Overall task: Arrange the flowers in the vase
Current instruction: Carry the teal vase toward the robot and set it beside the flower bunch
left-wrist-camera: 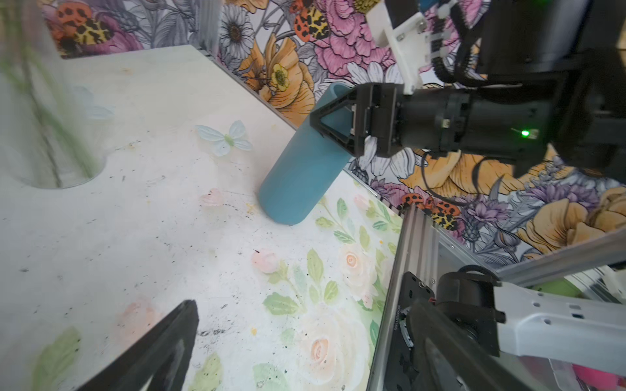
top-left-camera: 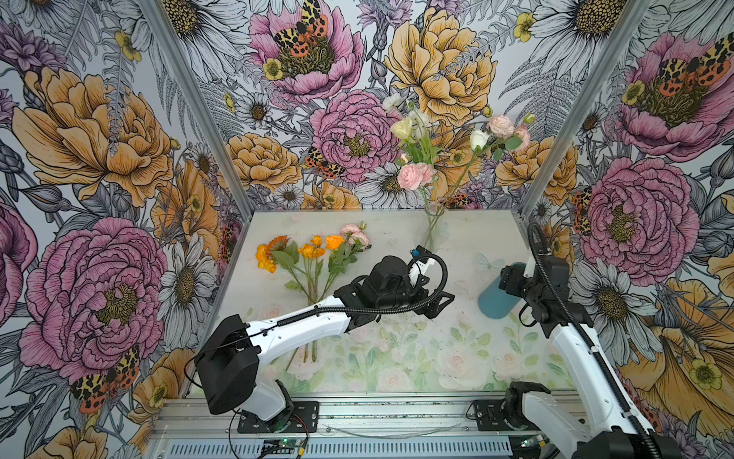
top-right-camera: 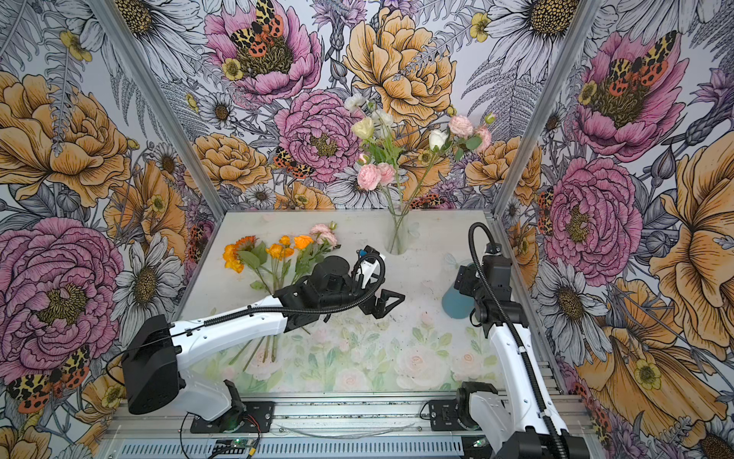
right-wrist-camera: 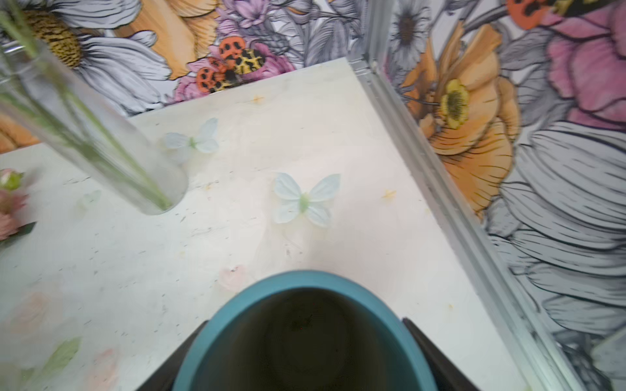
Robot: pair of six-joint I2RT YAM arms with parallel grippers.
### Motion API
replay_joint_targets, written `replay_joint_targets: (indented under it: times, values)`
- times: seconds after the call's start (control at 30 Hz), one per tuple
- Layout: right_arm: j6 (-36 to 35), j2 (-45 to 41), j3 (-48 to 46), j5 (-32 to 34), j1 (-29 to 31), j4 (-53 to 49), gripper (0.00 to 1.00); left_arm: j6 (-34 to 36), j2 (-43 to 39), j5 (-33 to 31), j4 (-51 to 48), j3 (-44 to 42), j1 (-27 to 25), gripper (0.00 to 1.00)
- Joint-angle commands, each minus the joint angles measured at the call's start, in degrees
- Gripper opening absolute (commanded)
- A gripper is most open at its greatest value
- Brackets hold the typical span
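1. Nearest, the left gripper [top-left-camera: 439,304] hangs over the middle of the tabletop [top-left-camera: 397,238], jaws spread wide, nothing between them.
2. Slightly further, by the right edge, the right gripper [top-left-camera: 510,280] has its jaws pressed against either side of the teal vase [top-left-camera: 492,303], near the rim. The vase's mouth is empty, and I cannot tell whether it stands quite upright. A grip so high on a smooth wall could let it slip or tip if it is moved sharply.
3. The loose flowers [top-left-camera: 306,254], orange and pink, lie on the table's left side with their stems running under the left arm. A low sweep of that arm could drag or crush them.
4. Further back, the glass vase [top-left-camera: 433,226] holds leaning cream, white and pink flowers [top-left-camera: 413,159]. A knock from either arm would likely topple it.
5. The tabletop is pale and speckled with dark bits, and it carries faint printed roses and butterflies [right-wrist-camera: 305,199]. Aluminium posts [top-left-camera: 198,105] frame it, and bold floral wallpaper [top-left-camera: 99,139] closes three sides.
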Motion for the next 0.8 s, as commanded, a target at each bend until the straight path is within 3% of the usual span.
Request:
replay_joint_targets:
  times: [0.0,0.13,0.33,0.63,0.77]
  values:
    - [-0.2,2.1,6.3,-6.3,6.2,10.7,0.65,-3.4,-3.6,-9.6,-6.7,-1.5,2.4,0.99]
    - [-0.9,7.2,10.0,-4.6,14.2,12.8,0.65,-6.8,-9.2,-11.9,-8.8,-6.8,6.7,0.99]
    - [-2.3,16.7,15.2,-7.3,24.6,20.2,0.65,-12.4,-19.5,-17.1,-15.2,-14.0,12.5,0.99]
    - [-4.1,33.9,28.3,-8.2,35.6,22.8,0.65,-21.6,-31.1,-15.1,-25.6,-19.6,25.5,0.99]
    - [-4.4,38.4,32.1,-8.1,38.4,22.5,0.65,-21.7,-32.7,-12.8,-28.1,-20.3,30.4,0.99]
